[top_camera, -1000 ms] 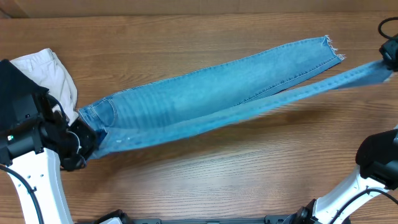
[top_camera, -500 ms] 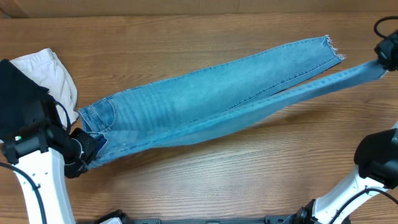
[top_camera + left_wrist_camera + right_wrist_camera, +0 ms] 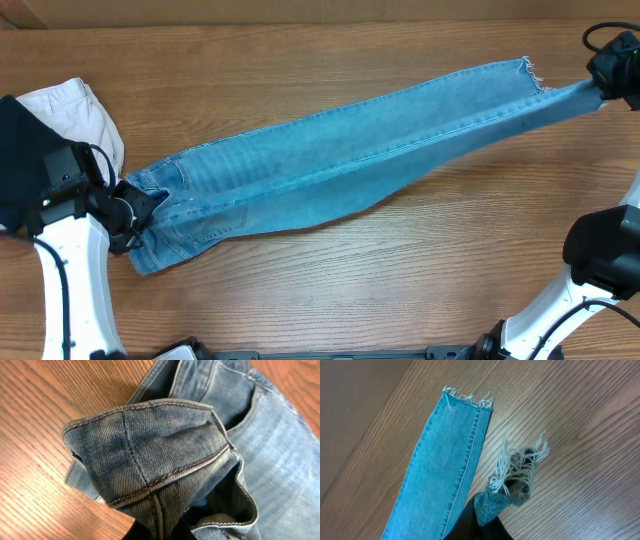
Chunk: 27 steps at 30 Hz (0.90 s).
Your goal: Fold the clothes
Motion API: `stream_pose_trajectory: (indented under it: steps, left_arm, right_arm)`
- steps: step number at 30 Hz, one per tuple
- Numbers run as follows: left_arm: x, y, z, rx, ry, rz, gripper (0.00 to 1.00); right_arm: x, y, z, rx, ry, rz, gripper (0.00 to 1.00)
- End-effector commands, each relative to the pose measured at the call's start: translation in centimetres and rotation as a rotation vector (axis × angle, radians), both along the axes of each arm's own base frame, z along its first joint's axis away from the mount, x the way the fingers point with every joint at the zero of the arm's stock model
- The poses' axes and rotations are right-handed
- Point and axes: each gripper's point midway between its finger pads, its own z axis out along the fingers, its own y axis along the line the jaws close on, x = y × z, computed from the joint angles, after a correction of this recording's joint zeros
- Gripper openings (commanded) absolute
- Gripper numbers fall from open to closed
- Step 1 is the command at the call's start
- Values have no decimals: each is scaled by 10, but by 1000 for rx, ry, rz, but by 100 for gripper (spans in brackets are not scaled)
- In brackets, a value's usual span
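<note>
The jeans point(image 3: 340, 160) are light blue denim, paler along the legs. Their waistband point(image 3: 145, 455) is a greyer, faded blue crossed by orange-brown stitching. The frayed hem threads point(image 3: 520, 467) are off-white. The desk point(image 3: 450, 270) is warm brown wood with darker grain streaks. At 9 o'clock in the overhead view lies a plain white garment point(image 3: 80, 110). The left end effector point(image 3: 138, 205) and right end effector point(image 3: 602, 82) are black, and the arm links point(image 3: 75, 290) are white.

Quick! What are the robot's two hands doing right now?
Left hand: closed, holding the jeans by the waistband.
Right hand: closed, holding one frayed ankle hem of the jeans.
</note>
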Motion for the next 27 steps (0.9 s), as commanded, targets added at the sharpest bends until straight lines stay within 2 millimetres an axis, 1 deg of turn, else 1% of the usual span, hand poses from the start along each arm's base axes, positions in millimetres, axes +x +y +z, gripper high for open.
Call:
stream_pose_trajectory:
  steps: [1,4,8,10,14,15,17,20,22,23,25,27]
  left_arm:
    - [-8,29,-17,114,102,57,4]
    - [-2,32,-29,105,120,54,4]
    - [11,35,-40,101,105,49,4]
    - [18,37,-42,104,83,49,4]
    - [36,39,-39,99,5,44,5]
    - [40,39,-38,98,-12,42,8]
    - [48,39,-36,97,-47,33,27]
    - [52,41,-34,102,-65,32,60]
    - [52,39,-34,92,-65,29,75]
    - [51,37,-35,83,-63,26,75]
    - [49,30,-36,48,-55,12,72]
    - [47,21,-38,4,-50,-16,64]
  right_arm:
    - [-2,-38,5,-127,4,-82,4]
    - [-1,-39,-2,-121,19,-81,4]
    - [1,-40,-5,-120,21,-82,4]
    - [2,-40,-4,-123,15,-82,4]
    - [4,-40,-3,-125,9,-81,4]
    - [4,-40,-3,-125,8,-80,4]
    - [6,-38,-3,-126,5,-75,4]
    - [9,-33,-3,-128,1,-65,4]
    - [10,-31,-3,-128,0,-58,4]
    - [11,-29,-2,-128,0,-55,4]
    - [13,-26,-3,-128,-1,-48,4]
    - [14,-23,-3,-128,-1,-42,4]
